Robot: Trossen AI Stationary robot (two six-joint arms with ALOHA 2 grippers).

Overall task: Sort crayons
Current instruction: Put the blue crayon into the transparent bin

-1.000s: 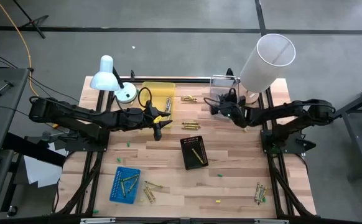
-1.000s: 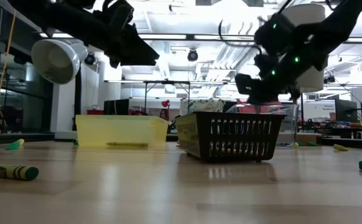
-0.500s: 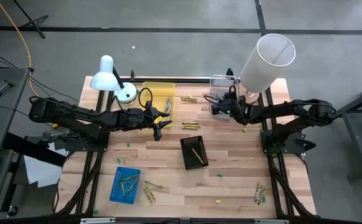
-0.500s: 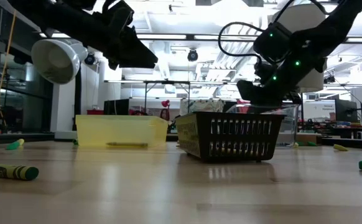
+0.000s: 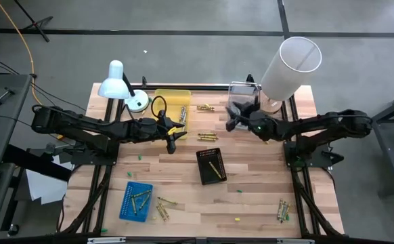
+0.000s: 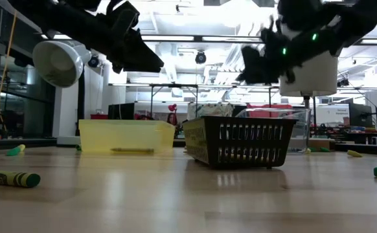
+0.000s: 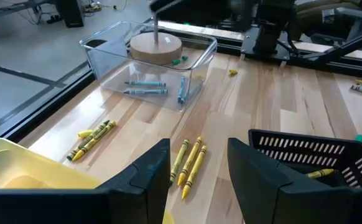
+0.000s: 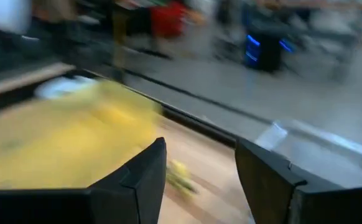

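The crayons point(image 5: 208, 136) lay scattered in small groups over the wooden table point(image 5: 183, 183): a yellow cluster near the middle between the two grippers, another pair point(image 5: 206, 107) farther back by the yellow bin point(image 5: 172, 102), some point(image 5: 141, 198) inside the blue tray point(image 5: 135, 201) at the front left with a few point(image 5: 164, 207) just beside it, a bunch point(image 5: 282, 210) at the front right, and one yellow crayon point(image 5: 216, 169) inside the black basket point(image 5: 210, 165). In the left wrist view several bluish crayons point(image 7: 145, 87) lay in the clear container point(image 7: 150, 62) at the back, beside the round base of the white lamp point(image 5: 289, 66). The right gripper point(image 5: 233, 119) hung above the table at the front edge of that clear container, its fingers spread apart with nothing between them; its wrist view was blurred but showed both fingers point(image 8: 134, 180) well separated. The left gripper point(image 5: 172, 131) hovered just in front of the yellow bin, near the middle cluster, its fingers point(image 7: 140, 174) likewise parted and empty. A second white lamp point(image 5: 119, 83) stood at the back left corner.
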